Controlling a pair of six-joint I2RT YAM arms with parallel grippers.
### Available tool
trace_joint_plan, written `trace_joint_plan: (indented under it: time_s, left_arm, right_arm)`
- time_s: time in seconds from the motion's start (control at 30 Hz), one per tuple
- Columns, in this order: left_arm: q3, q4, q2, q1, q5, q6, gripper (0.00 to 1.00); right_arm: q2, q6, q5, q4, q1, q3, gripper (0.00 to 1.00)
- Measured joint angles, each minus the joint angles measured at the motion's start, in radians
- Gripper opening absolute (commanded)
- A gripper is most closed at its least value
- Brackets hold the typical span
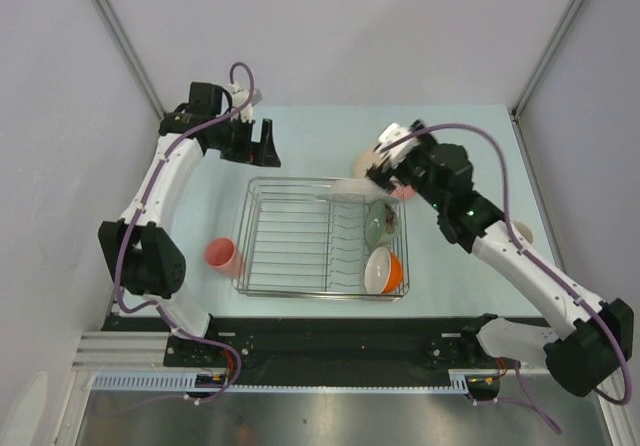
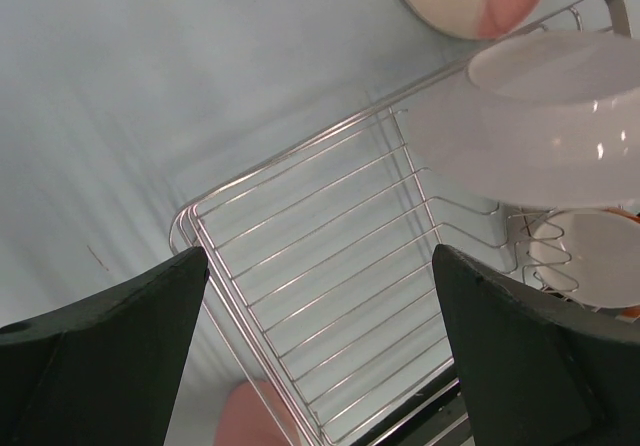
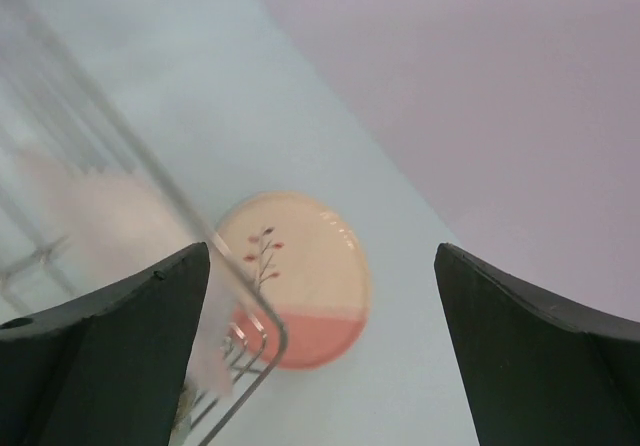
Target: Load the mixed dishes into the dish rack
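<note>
Green bowl point(image 1: 383, 224), orange bowl point(image 1: 383, 269) and pale plate point(image 1: 345, 189) are sitting in the dish rack point(image 1: 290, 238); coral cup point(image 1: 224, 256) and patterned plate point(image 3: 295, 276) are waiting outside; left gripper point(image 2: 320, 256) and right gripper point(image 3: 322, 251) are gaping wide, empty.

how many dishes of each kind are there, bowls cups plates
bowls: 2 (pale green bowl, orange bowl)
cups: 1 (coral-pink cup)
plates: 2 (white plate, twig-patterned plate)
total: 5
pale shape far right: too hidden, uncounted

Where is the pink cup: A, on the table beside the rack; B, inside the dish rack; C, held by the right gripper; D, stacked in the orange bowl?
A: the pink cup stands on the table, outside the dish rack, off its left edge.
</note>
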Motion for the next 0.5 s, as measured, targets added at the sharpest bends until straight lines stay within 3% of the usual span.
trace_joint_plan:
  time_s: [0.13, 0.27, 0.5]
  left_arm:
    - [0.124, -0.008, 0.082, -0.034, -0.007, -0.009, 1.0]
    - [0.412, -0.027, 0.274, -0.109, -0.019, -0.025, 1.0]
    - [0.636, -0.01, 0.482, -0.224, -0.058, -0.034, 0.99]
  right_arm:
    - [-0.039, 0.288, 0.097, 0.114, -0.184, 0.015, 1.0]
    - [0.032, 0.592, 0.115, 0.138, -0.394, 0.047, 1.0]
    - [0.307, 0.959, 0.067, 0.053, -0.535, 0.136, 1.0]
